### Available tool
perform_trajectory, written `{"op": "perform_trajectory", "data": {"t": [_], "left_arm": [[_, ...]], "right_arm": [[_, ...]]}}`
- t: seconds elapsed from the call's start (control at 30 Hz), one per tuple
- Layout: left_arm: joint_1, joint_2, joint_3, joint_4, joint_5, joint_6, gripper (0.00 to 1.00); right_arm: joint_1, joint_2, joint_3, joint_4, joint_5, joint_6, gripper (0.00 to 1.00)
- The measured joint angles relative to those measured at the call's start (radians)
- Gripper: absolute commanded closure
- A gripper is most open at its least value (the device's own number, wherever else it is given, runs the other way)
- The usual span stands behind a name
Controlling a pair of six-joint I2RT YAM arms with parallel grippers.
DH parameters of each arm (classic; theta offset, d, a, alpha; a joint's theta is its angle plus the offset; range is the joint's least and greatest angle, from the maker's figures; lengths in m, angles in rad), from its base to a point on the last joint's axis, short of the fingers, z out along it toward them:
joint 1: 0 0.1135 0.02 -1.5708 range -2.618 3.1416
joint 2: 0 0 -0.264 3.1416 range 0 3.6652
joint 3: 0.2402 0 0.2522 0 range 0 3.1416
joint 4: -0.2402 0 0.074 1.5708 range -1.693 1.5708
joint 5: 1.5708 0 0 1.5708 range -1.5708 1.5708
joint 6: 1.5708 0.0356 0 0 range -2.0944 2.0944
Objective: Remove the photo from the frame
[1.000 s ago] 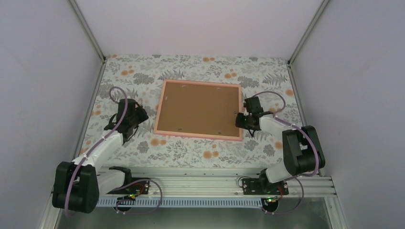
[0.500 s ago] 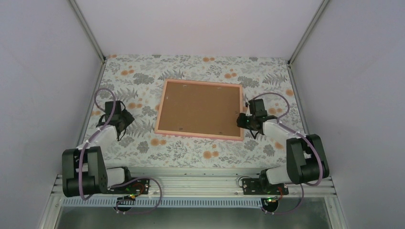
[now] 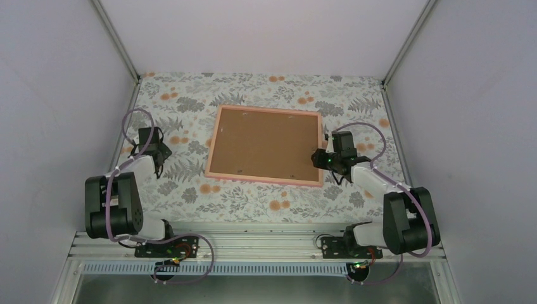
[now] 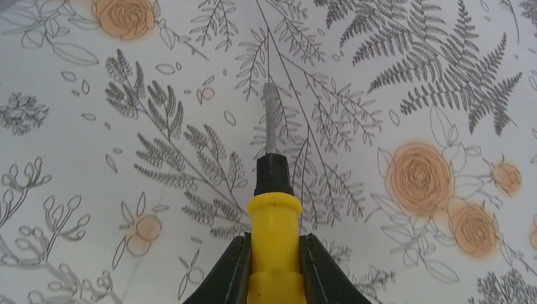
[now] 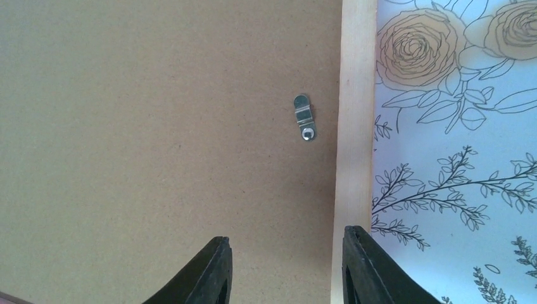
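Observation:
The frame lies face down on the flowered cloth, its pale pink rim around a brown backing board. The photo is hidden under that board. A small metal turn clip sits on the board, close to the rim. My right gripper hovers open and empty over the frame's right edge, one finger above the board and the other above the rim. My left gripper is well left of the frame, shut on a yellow-handled screwdriver whose blade points out over the cloth.
The flowered cloth covers the table between white side walls. An aluminium rail with both arm bases runs along the near edge.
My left arm has drawn back to the left, away from the frame, still holding the screwdriver. My right gripper has opened at the frame's right edge.

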Motion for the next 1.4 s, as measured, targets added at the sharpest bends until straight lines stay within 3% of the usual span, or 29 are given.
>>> {"op": "perform_trajectory", "data": {"t": [0.37,0.47,0.9,1.23,1.4], "left_arm": [[0.001,0.126,0.079,0.046,-0.048,0.030,0.77],[0.001,0.128,0.078,0.035,-0.048,0.031,0.69],[-0.013,0.067,0.078,-0.015,-0.034,0.023,0.53],[-0.208,-0.067,0.078,-0.097,0.035,0.029,0.43],[-0.279,-0.096,0.060,-0.125,0.113,0.049,0.40]], "right_arm": [[0.000,-0.009,-0.022,0.007,-0.008,-0.003,0.63],[0.000,-0.010,-0.022,0.006,-0.008,-0.003,0.62],[0.000,-0.010,-0.022,-0.001,-0.016,-0.003,0.57],[0.016,-0.010,-0.022,-0.027,-0.010,0.005,0.50],[0.016,-0.010,-0.022,-0.049,0.007,0.013,0.41]]}}
